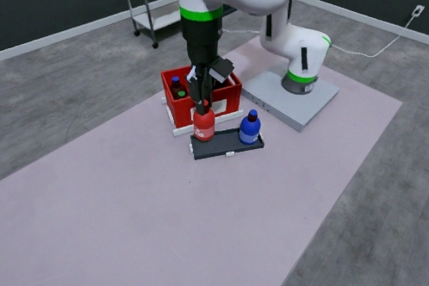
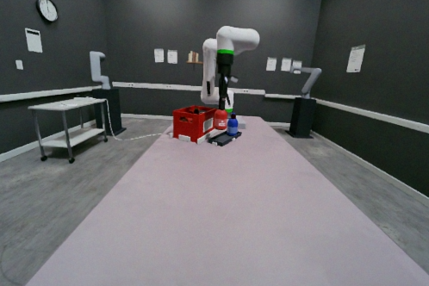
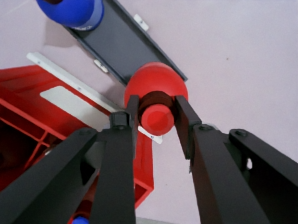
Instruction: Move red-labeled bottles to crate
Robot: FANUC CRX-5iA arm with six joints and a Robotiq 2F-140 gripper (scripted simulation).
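a pale pink surface (image 1: 129, 201) (image 2: 215, 201) (image 3: 240, 50) is laid out beneath the fingers (image 1: 202, 103) (image 2: 222, 97), with dark walls beyond. the task seems only partly done: no red bottle can be made out standing in the crate (image 1: 178, 112) (image 2: 185, 125) (image 3: 145, 165), and the one red bottle (image 1: 204, 124) (image 2: 220, 120) (image 3: 156, 77) in sight is yet to be placed there. its neck is clamped between the fingers; its body is hung upright directly below them, seemingly just above the near end of the tray (image 1: 224, 141) (image 2: 223, 138) (image 3: 120, 42). the blue bottle (image 1: 250, 129) (image 2: 233, 126) (image 3: 80, 12) is left standing at the tray's other end, apart from the fingers. the crate, just beside them, is already partly filled, and should be entered only once the base has been raised over its wall.
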